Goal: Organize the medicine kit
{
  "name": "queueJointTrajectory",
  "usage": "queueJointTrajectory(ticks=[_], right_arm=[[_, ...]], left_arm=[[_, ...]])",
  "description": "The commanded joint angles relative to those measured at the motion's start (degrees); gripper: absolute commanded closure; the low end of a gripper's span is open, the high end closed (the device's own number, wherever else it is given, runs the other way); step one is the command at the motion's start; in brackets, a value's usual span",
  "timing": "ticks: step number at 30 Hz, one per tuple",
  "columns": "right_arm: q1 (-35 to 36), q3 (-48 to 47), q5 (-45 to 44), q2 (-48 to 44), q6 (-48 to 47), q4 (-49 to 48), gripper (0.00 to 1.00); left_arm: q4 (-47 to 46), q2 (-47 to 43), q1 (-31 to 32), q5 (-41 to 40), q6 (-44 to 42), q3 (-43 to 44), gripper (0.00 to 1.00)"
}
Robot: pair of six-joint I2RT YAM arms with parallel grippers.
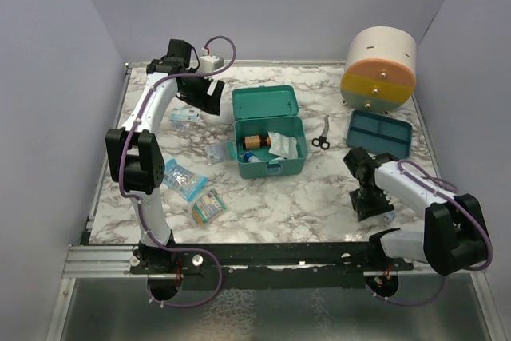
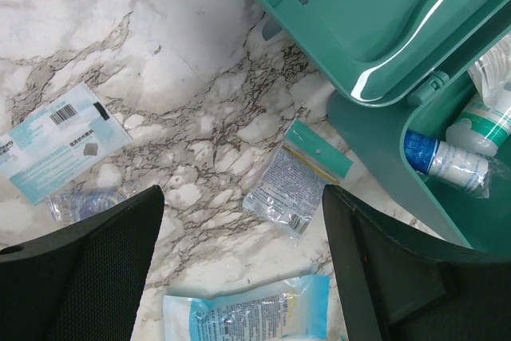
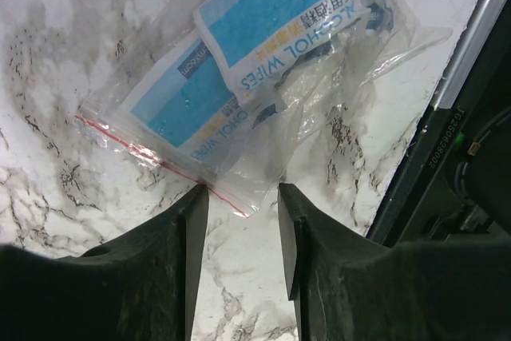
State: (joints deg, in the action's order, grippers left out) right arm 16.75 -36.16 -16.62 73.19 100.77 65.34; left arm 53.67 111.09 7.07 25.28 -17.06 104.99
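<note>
Left wrist view: medicine kit (image 2: 375, 29) lies right of the spread-wide left tool (image 2: 241, 193).

The marbled desk (image 1: 279, 205) is carrying the open medicine kit (image 1: 291, 167), loose packets (image 1: 185, 179), scissors (image 1: 322, 138), a teal tray (image 1: 378, 133) and a drawer unit (image 1: 381, 69).

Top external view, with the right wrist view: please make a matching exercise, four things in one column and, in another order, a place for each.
1. medicine kit
2. scissors
3. drawer unit
4. alcohol wipes bag

A. far right corner of the table
B. between the kit and the flat tray
C. middle of the table, lid open
D. at the tips of the right gripper

Pairs: 1-C, 2-B, 3-A, 4-D
</note>
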Motion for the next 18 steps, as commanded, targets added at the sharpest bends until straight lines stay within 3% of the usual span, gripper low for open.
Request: queueJointTrajectory(ticks=[1,3,9,18], right_arm=[[-0.41,1.46,0.61,1.04,1.02,-1.91,0.52],[-0.41,1.59,0.43,0.67,1.18,-1.72,0.54],[-0.88,3.4,-0.15,0.46,-0.22,-4.71,0.98],[-1.02,-2.6,-2.86,2.44,-6.26,-6.02,0.99]], left_arm=[[0.57,-2.15,-0.39,0.3,-0.29,-0.31,0.18],[0.65,-2.11,-0.39,0.3,-0.28,-0.44,0.18],[0.68,-2.02,-0.4,0.58,-0.05,-0.56,0.18],[0.72,-2.17,-0.39,0.22,-0.06,-0.23,0.18]])
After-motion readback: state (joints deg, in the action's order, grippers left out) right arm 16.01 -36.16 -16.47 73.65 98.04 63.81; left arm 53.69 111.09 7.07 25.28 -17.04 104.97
